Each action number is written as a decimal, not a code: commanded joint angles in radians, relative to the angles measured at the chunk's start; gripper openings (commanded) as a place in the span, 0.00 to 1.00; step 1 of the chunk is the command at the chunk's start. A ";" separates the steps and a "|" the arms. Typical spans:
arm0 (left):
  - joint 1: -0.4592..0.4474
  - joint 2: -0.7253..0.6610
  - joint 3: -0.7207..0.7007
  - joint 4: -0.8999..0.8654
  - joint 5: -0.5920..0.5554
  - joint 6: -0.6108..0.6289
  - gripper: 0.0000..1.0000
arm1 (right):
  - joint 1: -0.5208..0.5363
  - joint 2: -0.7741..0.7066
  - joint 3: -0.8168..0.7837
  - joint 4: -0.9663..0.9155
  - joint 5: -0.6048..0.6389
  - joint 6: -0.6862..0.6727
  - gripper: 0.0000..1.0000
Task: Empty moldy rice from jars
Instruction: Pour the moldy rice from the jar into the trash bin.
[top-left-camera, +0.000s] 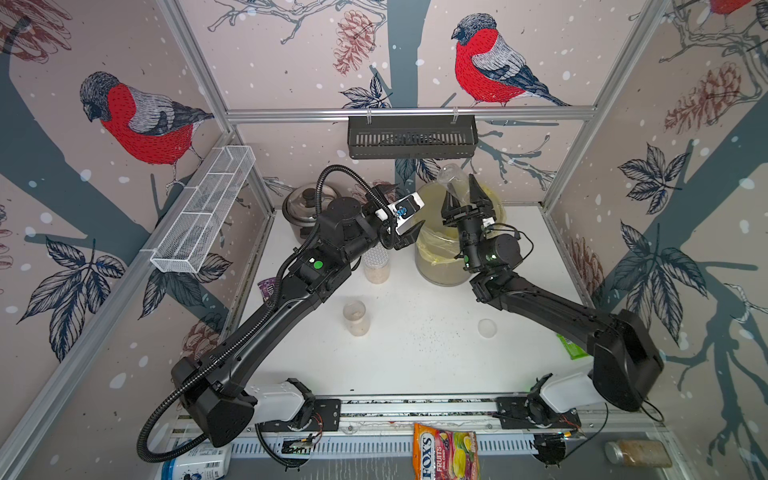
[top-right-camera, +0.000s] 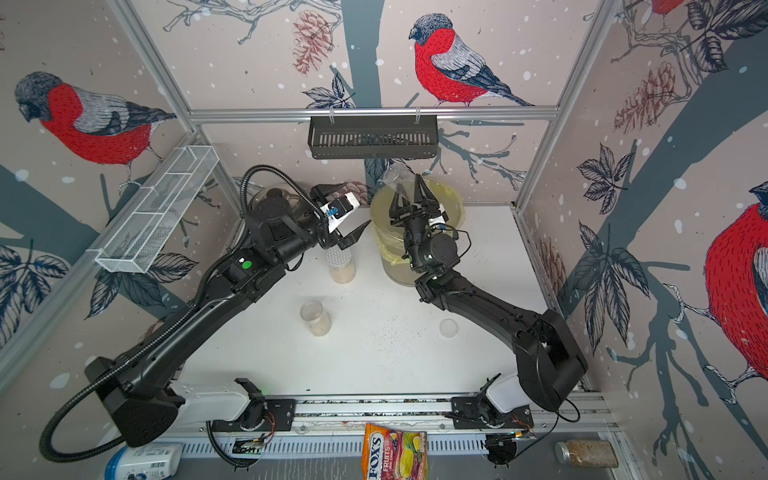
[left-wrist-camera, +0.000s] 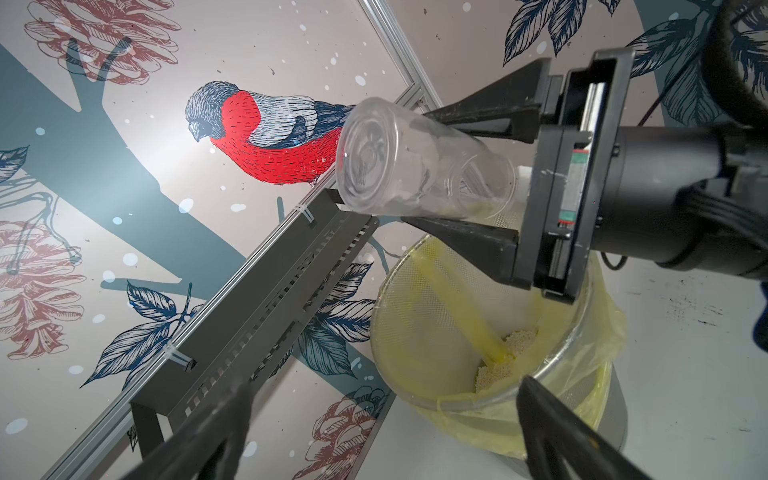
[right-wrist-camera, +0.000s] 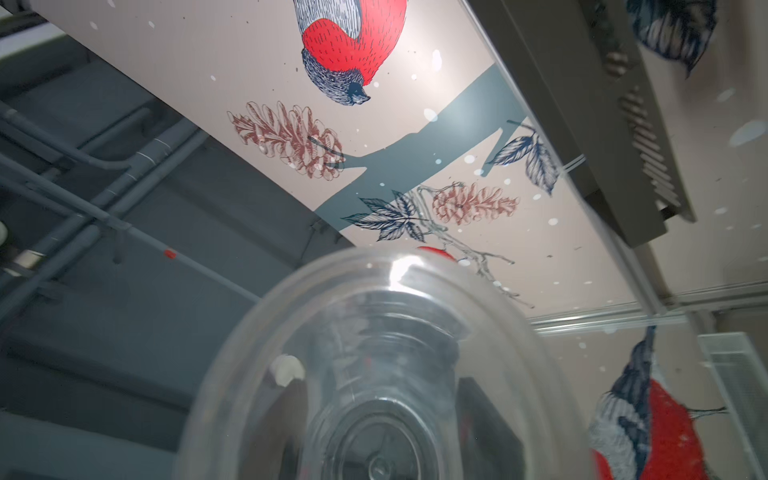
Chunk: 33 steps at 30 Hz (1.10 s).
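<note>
My right gripper (top-left-camera: 462, 187) is shut on a narrow clear jar (top-left-camera: 451, 174), lidless and tipped mouth-down over the translucent bin (top-left-camera: 440, 274) lined with a yellow bag. In the left wrist view the jar (left-wrist-camera: 415, 162) looks nearly empty, and moldy rice (left-wrist-camera: 503, 361) lies inside the bin. The jar (right-wrist-camera: 374, 374) fills the lower middle of the right wrist view. My left gripper (top-left-camera: 395, 216) stands open and empty left of the bin, above a wider jar (top-left-camera: 377, 266) with a silver dotted lid. A second narrow jar (top-left-camera: 356, 318) with rice stands mid-table.
A loose clear lid (top-left-camera: 487, 327) lies on the white table. A lidded steel pot (top-left-camera: 309, 205) sits back left. A black basket (top-left-camera: 411, 137) hangs on the back rail, a white wire basket (top-left-camera: 208, 208) on the left wall. A candy bag (top-left-camera: 446, 453) lies in front.
</note>
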<state>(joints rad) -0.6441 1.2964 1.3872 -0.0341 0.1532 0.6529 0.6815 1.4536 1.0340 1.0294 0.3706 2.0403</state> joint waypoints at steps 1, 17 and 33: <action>0.006 -0.009 -0.006 0.058 0.009 -0.007 0.98 | -0.048 -0.014 0.040 -0.264 -0.159 -0.130 0.34; 0.006 -0.019 -0.094 0.137 0.081 -0.004 0.98 | -0.217 0.061 0.504 -1.082 -0.540 -0.830 0.37; 0.000 0.094 -0.079 0.206 0.124 -0.029 0.97 | -0.113 0.025 0.584 -1.349 -0.481 -1.161 0.36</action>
<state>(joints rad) -0.6426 1.3823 1.3067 0.0864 0.2512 0.6361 0.5541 1.5024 1.6348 -0.3054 -0.1280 0.9398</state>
